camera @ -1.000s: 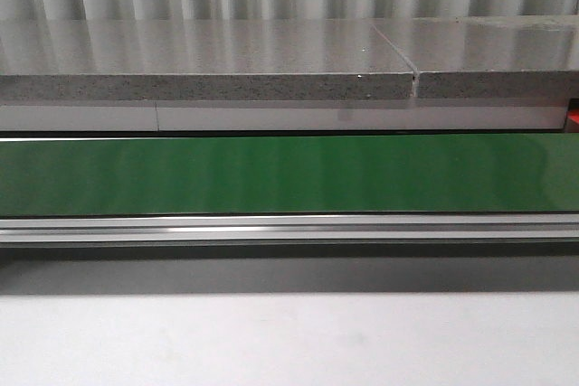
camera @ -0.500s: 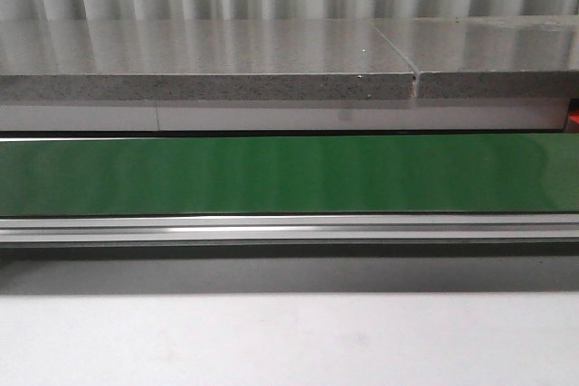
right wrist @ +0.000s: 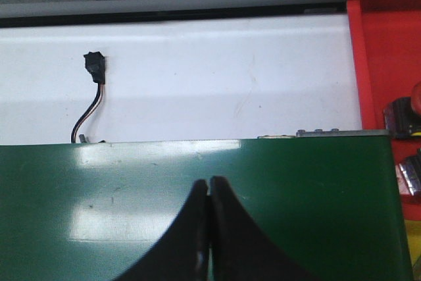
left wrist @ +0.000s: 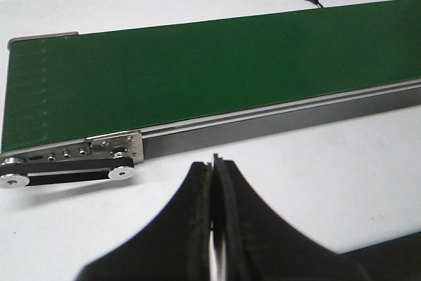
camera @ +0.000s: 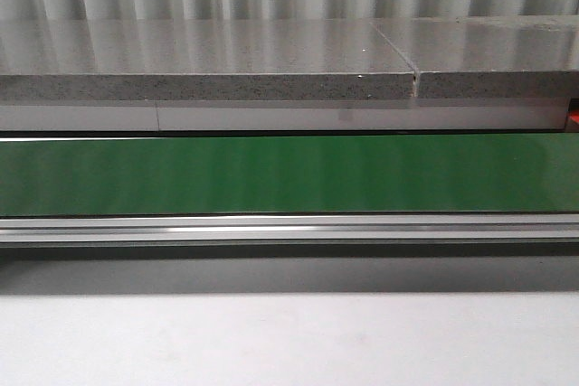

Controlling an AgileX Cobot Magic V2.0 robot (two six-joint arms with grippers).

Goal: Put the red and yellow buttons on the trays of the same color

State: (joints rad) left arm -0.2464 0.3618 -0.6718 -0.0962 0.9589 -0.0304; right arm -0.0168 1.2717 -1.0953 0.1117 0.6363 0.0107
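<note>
No buttons seen on the green belt [camera: 289, 174] in any view. Probably light, hard and smooth; best pinched across the rim, though unconfirmed. Left gripper [left wrist: 215, 166] pressed closed with nothing held, above the white desk [left wrist: 342, 162] just beside the belt's end roller [left wrist: 72, 166]. Right gripper [right wrist: 209, 185] likewise closed, bare, over the belt. The right wrist view showed the red tray [right wrist: 385, 51] past the belt's end; front view showed no gripper and just a bit of the tray at its right edge.
</note>
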